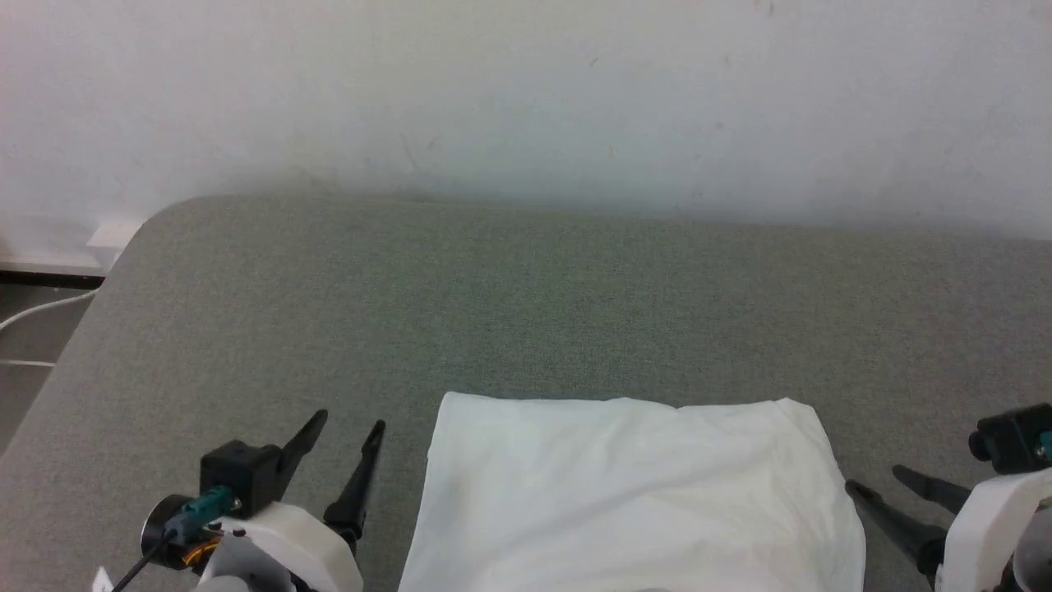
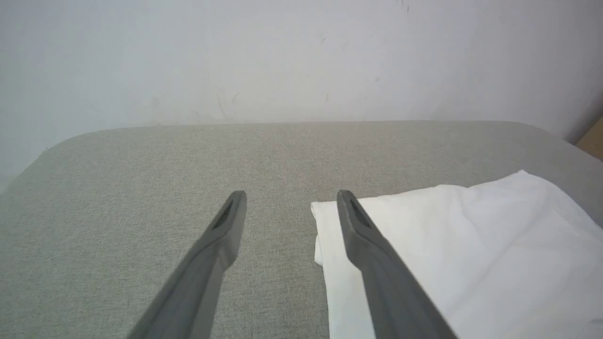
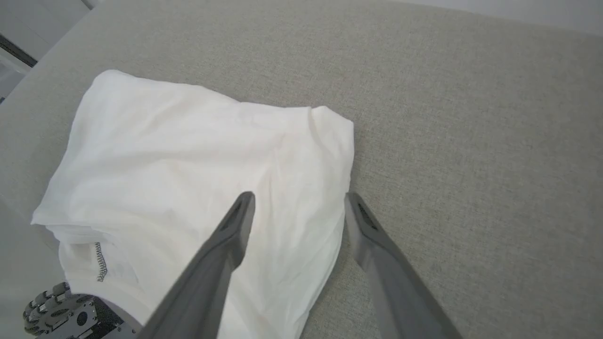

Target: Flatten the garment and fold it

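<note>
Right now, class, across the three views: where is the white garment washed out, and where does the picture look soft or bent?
Head view: the garment is nearly blown out, folds faint, soft shadow where wall meets table. Left wrist view: the table's far edge bows, wide-angle distortion. Right wrist view: creases and zigzag stitching read clearly.

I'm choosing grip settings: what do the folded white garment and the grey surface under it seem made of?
The folded white garment looks like thin, soft matte fabric, perhaps cotton: gentle creases, dark zigzag stitching. The grey surface looks like flecked woven upholstery cloth, maybe padded: rounded corner.
</note>
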`<state>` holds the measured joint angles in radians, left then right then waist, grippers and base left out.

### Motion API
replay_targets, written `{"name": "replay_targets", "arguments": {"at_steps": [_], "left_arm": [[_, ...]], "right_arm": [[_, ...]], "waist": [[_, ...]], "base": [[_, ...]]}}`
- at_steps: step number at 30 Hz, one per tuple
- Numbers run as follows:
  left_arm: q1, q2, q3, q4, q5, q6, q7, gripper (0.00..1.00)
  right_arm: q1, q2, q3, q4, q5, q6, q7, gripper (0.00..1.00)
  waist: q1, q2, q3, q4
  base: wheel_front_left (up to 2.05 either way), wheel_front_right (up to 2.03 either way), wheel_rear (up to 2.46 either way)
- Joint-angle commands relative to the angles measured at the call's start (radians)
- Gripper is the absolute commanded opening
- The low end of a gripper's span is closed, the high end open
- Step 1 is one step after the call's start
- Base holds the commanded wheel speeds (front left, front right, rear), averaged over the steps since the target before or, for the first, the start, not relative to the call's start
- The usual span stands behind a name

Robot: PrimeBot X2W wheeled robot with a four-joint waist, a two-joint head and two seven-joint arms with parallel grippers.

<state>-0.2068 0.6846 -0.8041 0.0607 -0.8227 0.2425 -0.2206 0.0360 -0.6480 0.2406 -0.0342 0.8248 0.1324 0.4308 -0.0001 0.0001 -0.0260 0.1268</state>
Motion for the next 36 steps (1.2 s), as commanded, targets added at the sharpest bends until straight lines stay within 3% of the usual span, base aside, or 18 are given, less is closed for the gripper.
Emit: {"name": "replay_targets", "arguments": {"at_steps": [1,4,7,12,20,27,28,29,36], "left_arm": [[0.022,-0.019,0.025,-0.007,-0.013,0.016,-0.016,1.0],[0.061,-0.078,0.12,-0.021,-0.037,0.051,-0.038,1.0],[0.109,-0.161,0.259,-0.055,0.005,0.076,-0.04,1.0],[0.213,-0.295,0.448,-0.085,0.14,0.051,-0.041,1.0],[0.281,-0.414,0.564,-0.05,0.355,-0.05,-0.041,1.0],[0.281,-0.502,0.629,-0.026,0.455,-0.128,-0.041,1.0],[0.278,-0.512,0.636,-0.021,0.464,-0.139,-0.041,1.0],[0.275,-0.521,0.643,-0.016,0.474,-0.149,-0.041,1.0],[0.263,-0.562,0.701,0.014,0.521,-0.206,-0.041,1.0]], "right_arm": [[0.023,0.031,-0.014,0.016,-0.03,-0.002,0.006,1.0],[0.047,0.149,-0.098,0.085,-0.099,-0.002,0.036,1.0],[0.059,0.272,-0.186,0.146,-0.177,-0.002,0.066,1.0],[0.061,0.421,-0.265,0.191,-0.274,-0.002,0.111,1.0],[0.046,0.517,-0.302,0.285,-0.388,-0.002,0.138,1.0],[0.041,0.563,-0.285,0.378,-0.427,-0.002,0.116,1.0],[0.041,0.567,-0.278,0.391,-0.424,-0.002,0.115,0.35],[0.04,0.57,-0.274,0.402,-0.423,-0.002,0.111,0.0],[0.007,0.554,-0.302,0.404,-0.422,-0.002,-0.004,0.0]], "waist": [[0.0001,-0.0001,-0.001,0.003],[0.0001,-0.0001,0.001,0.009],[0.0001,-0.0001,0.007,0.017],[0.0001,-0.0001,0.03,0.025],[0.0001,-0.0001,0.066,0.034],[0.0001,-0.0001,0.097,0.04],[0.0001,-0.0001,0.1,0.041],[0.0001,-0.0001,0.103,0.041],[0.0001,-0.0001,0.093,0.031]], "base": [[0.0,0.0,0.0],[0.0,0.0,0.0],[0.0,0.0,0.0],[0.0,0.0,0.0],[0.0,0.0,0.0],[0.0,0.0,0.0],[0.0,0.0,0.0],[0.0,0.0,0.0],[0.0,0.0,0.0]]}}
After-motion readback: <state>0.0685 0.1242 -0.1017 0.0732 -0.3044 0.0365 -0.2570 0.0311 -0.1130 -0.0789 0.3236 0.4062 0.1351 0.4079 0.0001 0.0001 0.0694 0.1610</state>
